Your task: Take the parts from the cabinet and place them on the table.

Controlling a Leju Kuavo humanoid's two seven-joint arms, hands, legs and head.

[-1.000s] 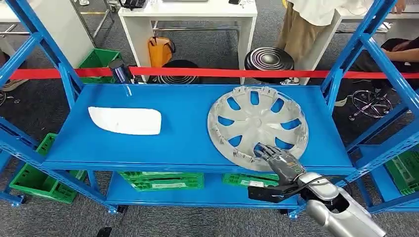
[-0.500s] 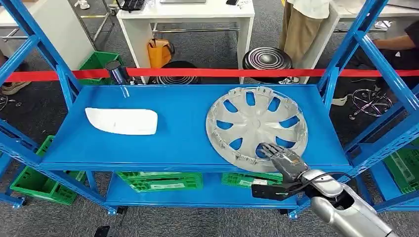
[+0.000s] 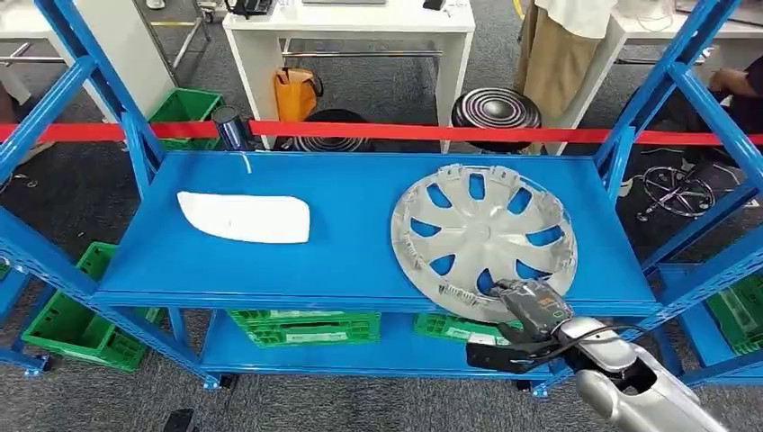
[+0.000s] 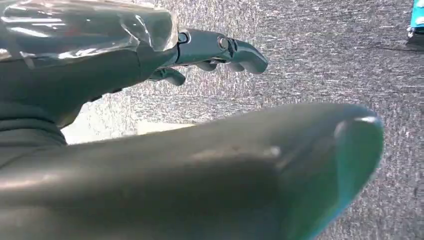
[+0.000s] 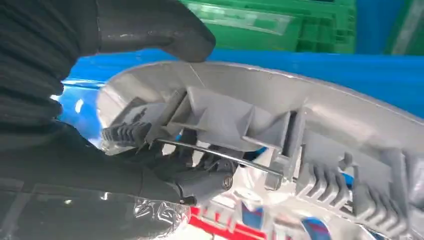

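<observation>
Fingers (image 5: 200, 182) of the right hand (image 3: 531, 301) are curling in over the near rim of the silver wheel cover (image 3: 483, 237), with the thumb (image 5: 165, 30) pressing against the rim's other face, so the hand is gripping that edge. In the right wrist view the dark fingertips are sitting among the grey clips and the thin wire ring on the cover's ribbed side. The gripped near edge is overhanging the front lip of the blue shelf (image 3: 351, 270), while the rest of the cover is lying across the shelf's right half.

Down at the robot's side, the left hand (image 4: 150, 100) is hanging above grey carpet, its fingers (image 4: 235, 47) stretching out apart and holding nothing.

Green crates (image 3: 301, 326) are sitting on the lower level beneath the shelf. A white curved panel (image 3: 245, 217) is lying flat on the shelf's left half, well apart from the wheel cover. A dark cylinder (image 3: 231, 128) is standing at the back left corner, just beside the blue upright. Red tape (image 3: 405, 133) is stretching across behind the rack. Beyond it, a white table (image 3: 351, 22), an orange bag (image 3: 297, 93) and round black stools (image 3: 495, 108) are standing on the carpet, and a person (image 3: 562, 49) in tan trousers is standing near the table.
</observation>
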